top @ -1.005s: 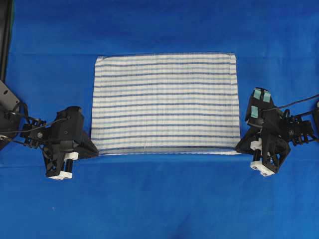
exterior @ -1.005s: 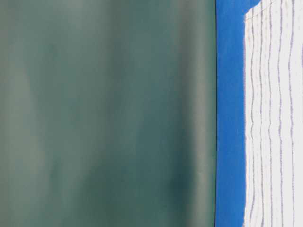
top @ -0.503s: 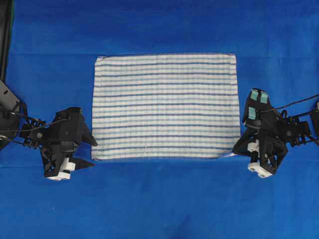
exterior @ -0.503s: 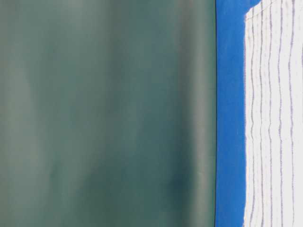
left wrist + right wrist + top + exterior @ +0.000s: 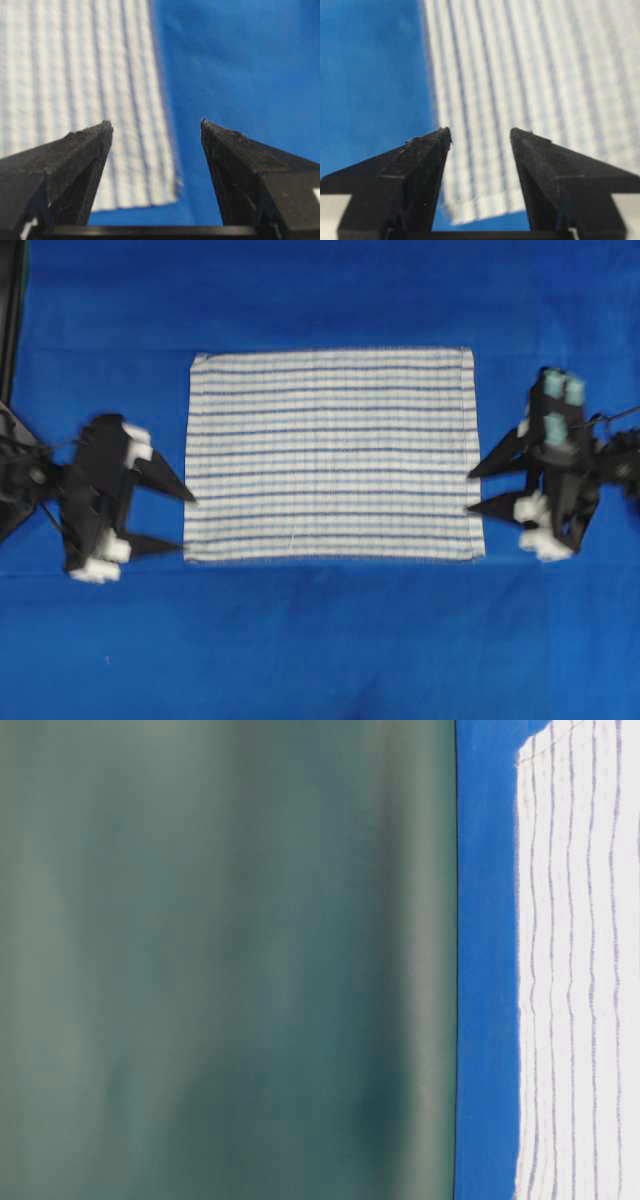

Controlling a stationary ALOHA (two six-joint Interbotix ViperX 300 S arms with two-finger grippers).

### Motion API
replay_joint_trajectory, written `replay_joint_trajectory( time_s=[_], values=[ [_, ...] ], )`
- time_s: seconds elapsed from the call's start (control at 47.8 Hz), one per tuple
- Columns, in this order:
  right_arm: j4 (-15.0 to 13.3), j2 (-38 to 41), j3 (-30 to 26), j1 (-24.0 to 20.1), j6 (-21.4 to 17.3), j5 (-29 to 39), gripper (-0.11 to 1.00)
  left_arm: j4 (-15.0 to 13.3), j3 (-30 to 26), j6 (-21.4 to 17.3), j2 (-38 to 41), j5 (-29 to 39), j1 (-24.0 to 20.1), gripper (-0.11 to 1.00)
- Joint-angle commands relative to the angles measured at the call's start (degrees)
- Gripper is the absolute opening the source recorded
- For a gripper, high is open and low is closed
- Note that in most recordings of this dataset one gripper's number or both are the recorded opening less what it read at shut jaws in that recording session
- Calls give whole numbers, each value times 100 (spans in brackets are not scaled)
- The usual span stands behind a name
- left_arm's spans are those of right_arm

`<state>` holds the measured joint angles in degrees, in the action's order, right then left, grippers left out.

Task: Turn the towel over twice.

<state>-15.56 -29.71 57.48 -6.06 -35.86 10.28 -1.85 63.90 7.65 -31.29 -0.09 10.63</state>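
While the rectangular white woven towel with dark blue stripes [image 5: 330, 455] lies flat and spread in the middle of the plain solid-blue table cloth [image 5: 320, 640], both grippers stand released and empty. The left gripper [image 5: 188, 522] has its jaws spread just beside the towel's left edge near the front corner, and the right gripper [image 5: 474, 491] is spread likewise at the right edge; neither pinches any fabric.

A likely trouble, as I judge it, is an uneven pick: if one jaw pair closes on the hem and the other misses or catches the blue cloth beneath, the towel would twist or bunch instead of turning over cleanly. Grabbing both layers would drag the table cover along.

Little else is around. A dull green backdrop [image 5: 220, 960] rises behind the table, well apart from the towel, and nothing stands between either gripper and the towel's edges.
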Motion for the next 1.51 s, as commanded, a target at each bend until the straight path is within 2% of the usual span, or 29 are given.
replay_joint_trajectory(
  time_s=[0.0,0.23,0.314,0.44,0.586,0.733,1.152,1.277,1.487],
  values=[
    [-387,-536,-26,185,9,26,61,9,53,-211,-475,-26,-246,65],
    [-1143,-1775,237,703,26,229,61,9,422,-984,-1881,-26,-844,65],
    [-1424,-2188,422,905,26,220,61,9,562,-1143,-2329,-35,-949,65],
    [-1591,-2646,747,1090,18,26,61,9,844,-1187,-2953,-35,-1046,65],
    [-1591,-3015,1266,1266,0,-475,61,9,1134,-1178,-3349,-35,-1046,65],
    [-1573,-3041,1494,1415,-70,-879,61,9,1292,-1151,-3472,-44,-1072,65],
    [-1564,-2997,1485,1424,-79,-896,61,9,1283,-1107,-3463,-88,-1143,65],
    [-1521,-2909,1380,1450,-97,-896,61,9,1230,-1107,-3401,-396,-1151,65],
    [-1529,-2408,1002,1846,-97,-712,61,9,1090,-1116,-2733,-835,-1494,66]
  ],
)
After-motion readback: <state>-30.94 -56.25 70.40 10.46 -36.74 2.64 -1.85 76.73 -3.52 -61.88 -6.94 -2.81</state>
